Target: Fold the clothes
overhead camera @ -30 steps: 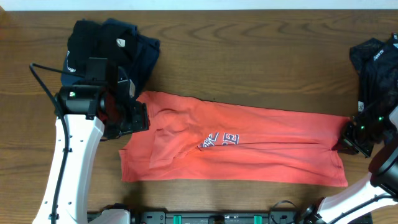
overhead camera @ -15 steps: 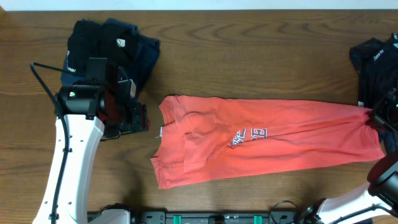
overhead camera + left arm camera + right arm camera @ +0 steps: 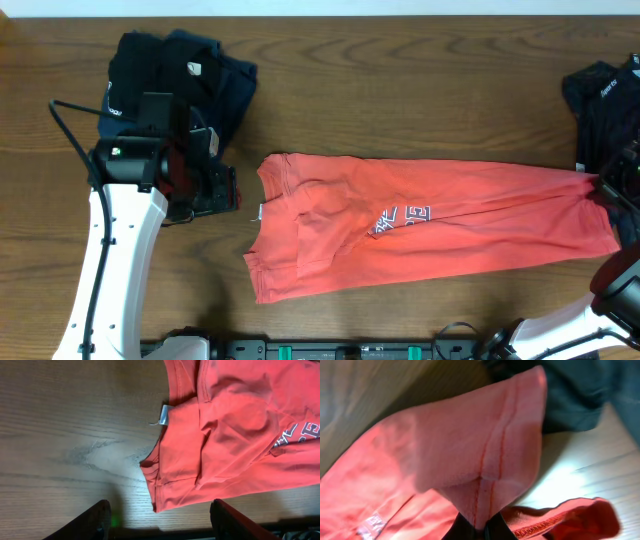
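The orange-red T-shirt [image 3: 430, 225] lies stretched across the table, folded lengthwise, its navy-and-white lettering [image 3: 400, 218] near the middle. Its collar end with a white tag [image 3: 165, 415] shows in the left wrist view [image 3: 225, 440]. My right gripper [image 3: 606, 186] is shut on the shirt's right end; the right wrist view shows the pinched hem [image 3: 485, 470] between the fingers [image 3: 481, 527]. My left gripper [image 3: 222, 190] is open and empty, just left of the shirt's collar end; its fingers [image 3: 160, 520] hover over bare wood.
A pile of black and navy garments [image 3: 175, 75] lies at the back left, behind my left arm. Another dark garment [image 3: 600, 105] lies at the right edge, also showing in the right wrist view [image 3: 580, 390]. The table's front edge is near the shirt.
Over the last second the right gripper pulled the shirt to the right, away from the left gripper, which stayed open. In the last half second the shirt hardly moved.
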`<act>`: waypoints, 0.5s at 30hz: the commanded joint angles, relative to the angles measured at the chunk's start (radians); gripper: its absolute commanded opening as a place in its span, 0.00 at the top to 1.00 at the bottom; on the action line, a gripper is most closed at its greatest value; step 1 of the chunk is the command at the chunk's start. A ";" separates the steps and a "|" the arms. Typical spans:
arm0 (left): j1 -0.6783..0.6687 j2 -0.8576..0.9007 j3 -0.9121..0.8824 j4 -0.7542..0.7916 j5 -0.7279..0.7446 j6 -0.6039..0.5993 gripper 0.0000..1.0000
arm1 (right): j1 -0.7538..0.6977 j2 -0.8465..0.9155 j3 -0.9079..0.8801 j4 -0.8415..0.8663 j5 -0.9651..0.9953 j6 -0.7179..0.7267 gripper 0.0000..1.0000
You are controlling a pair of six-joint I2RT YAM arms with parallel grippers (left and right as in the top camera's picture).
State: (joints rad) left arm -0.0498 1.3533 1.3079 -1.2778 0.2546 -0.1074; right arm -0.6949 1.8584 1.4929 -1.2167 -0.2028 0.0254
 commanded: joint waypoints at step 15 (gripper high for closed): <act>-0.002 -0.009 0.003 -0.001 -0.009 0.009 0.34 | 0.463 -0.108 0.007 -0.146 0.082 0.008 0.99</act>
State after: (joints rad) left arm -0.0498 1.3533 1.3079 -1.2774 0.2546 -0.1074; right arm -0.3008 1.7607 1.5089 -1.3537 -0.1947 0.0216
